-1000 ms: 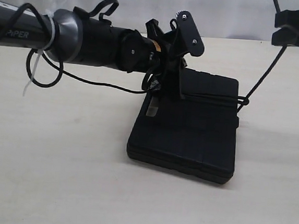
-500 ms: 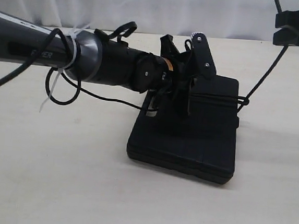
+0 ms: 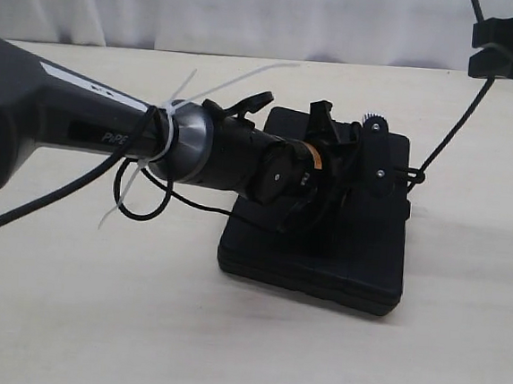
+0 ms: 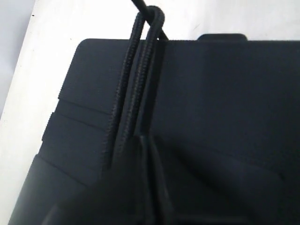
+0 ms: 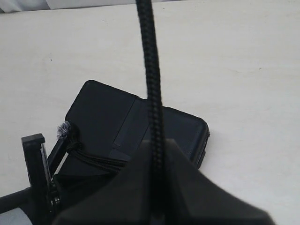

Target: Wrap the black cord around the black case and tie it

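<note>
My left hand [image 4: 146, 146] clamped on black cord [image 4: 133, 79] over black case [image 3: 349, 263], flat on table [image 3: 83, 321]. Right hand [image 5: 154, 147] clamped on cord's other stretch, raised high, likely tensioning wrap for tying.

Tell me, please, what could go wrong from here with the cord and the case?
The black cord runs taut from the raised right gripper to the black case; more pull might tip or drag it. The left gripper pinches the doubled cord loop, which could slip free and loosen the wrap.
</note>
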